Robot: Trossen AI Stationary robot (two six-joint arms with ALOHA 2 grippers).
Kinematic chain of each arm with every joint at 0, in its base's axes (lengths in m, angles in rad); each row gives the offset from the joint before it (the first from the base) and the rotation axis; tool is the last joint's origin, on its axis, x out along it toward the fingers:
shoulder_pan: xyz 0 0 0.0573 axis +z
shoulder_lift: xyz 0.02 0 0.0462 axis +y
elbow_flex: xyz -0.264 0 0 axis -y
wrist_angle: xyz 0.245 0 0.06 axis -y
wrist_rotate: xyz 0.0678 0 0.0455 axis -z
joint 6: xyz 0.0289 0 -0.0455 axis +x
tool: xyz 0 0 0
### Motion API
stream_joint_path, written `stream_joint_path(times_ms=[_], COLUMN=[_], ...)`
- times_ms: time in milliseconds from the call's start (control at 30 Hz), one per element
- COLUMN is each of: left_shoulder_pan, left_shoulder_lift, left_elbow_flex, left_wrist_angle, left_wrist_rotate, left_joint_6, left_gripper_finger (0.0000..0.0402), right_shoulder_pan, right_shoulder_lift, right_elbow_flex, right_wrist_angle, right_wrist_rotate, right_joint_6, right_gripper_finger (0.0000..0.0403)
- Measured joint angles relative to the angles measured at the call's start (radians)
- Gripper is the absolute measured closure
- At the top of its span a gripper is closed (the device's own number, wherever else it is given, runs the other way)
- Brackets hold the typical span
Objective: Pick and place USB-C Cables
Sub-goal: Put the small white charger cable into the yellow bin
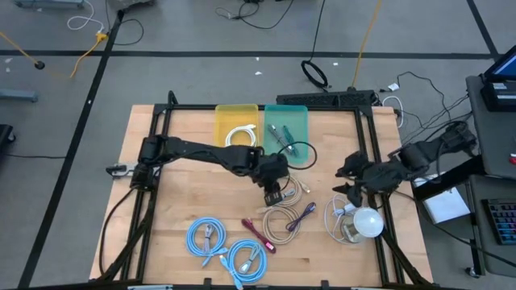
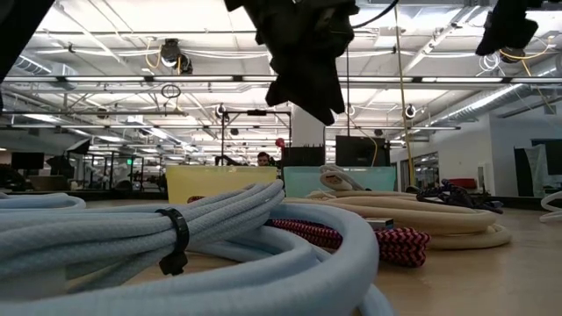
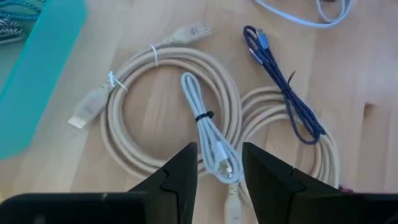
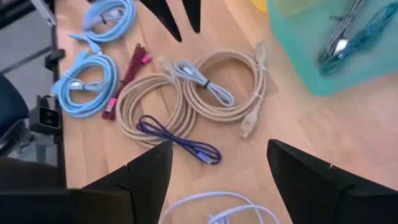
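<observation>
My left gripper (image 1: 274, 193) (image 3: 221, 171) hovers open above two beige cable coils (image 3: 168, 106) (image 3: 323, 155) lying flat near the table's middle. Its fingers stand either side of a short white cable (image 3: 208, 134) that lies across the farther coil. A purple cable (image 3: 283, 87) rests over the second coil. A maroon cable (image 1: 260, 234) and two light blue coils (image 1: 208, 235) (image 1: 246, 259) lie toward the near edge. My right gripper (image 1: 352, 184) (image 4: 217, 180) moves, open, at the right, above the table. One white cable (image 1: 240, 137) lies in the yellow bin, a teal one (image 4: 367, 28) in the teal bin.
The yellow bin (image 1: 226, 117) and the teal bin (image 1: 305, 121) stand side by side at the far edge. A white cord with a round bulb (image 1: 368, 221) lies near my right gripper. A dark frame runs along the table's sides. Bare wood shows on the near left.
</observation>
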Motion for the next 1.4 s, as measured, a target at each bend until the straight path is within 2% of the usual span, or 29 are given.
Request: stream_joint_path(times_ms=[100, 200, 400, 533, 667, 900, 1033, 1167, 1400], left_shoulder_pan=[-0.007, -0.025, -0.061, -0.098, -0.137, -0.217, -0.26, -0.303, -0.367], left_shoulder_lift=[-0.003, -0.009, -0.012, -0.017, -0.07, -0.197, -0.267, -0.326, -0.394], left_elbow_flex=[0.009, 0.009, 0.008, 0.008, 0.008, 0.008, 0.008, 0.008, 0.008], left_wrist_angle=[-0.038, -0.106, -0.184, -0.173, -0.182, -0.239, -0.279, -0.326, -0.391], left_wrist_rotate=[-0.002, -0.024, -0.021, -0.025, -0.08, -0.275, -0.386, -0.47, -0.601], left_joint_6=[-0.003, -0.005, -0.072, -0.122, -0.189, -0.341, -0.427, -0.498, -0.588], left_gripper_finger=[0.0273, 0.0273, 0.0273, 0.0273, 0.0273, 0.0273, 0.0273, 0.0273, 0.0273], right_shoulder_pan=[0.0, -0.004, -0.1, -0.189, -0.258, -0.309, -0.318, -0.331, -0.337], right_shoulder_lift=[0.009, 0.035, 0.206, 0.356, 0.474, 0.594, 0.654, 0.717, 0.761], right_elbow_flex=[-0.065, -0.155, -0.299, -0.312, -0.276, -0.151, -0.128, -0.126, -0.128], right_wrist_angle=[0.104, 0.28, 0.488, 0.636, 0.767, 0.776, 0.776, 0.777, 0.826], right_wrist_rotate=[-0.001, -0.016, -0.165, -0.246, -0.308, -0.342, -0.348, -0.395, -0.333], right_joint_6=[-0.001, -0.071, -0.205, -0.338, -0.455, -0.614, -0.683, -0.712, -0.754], right_gripper_finger=[0.0144, 0.0145, 0.0145, 0.0145, 0.0145, 0.0146, 0.016, 0.0181, 0.0207])
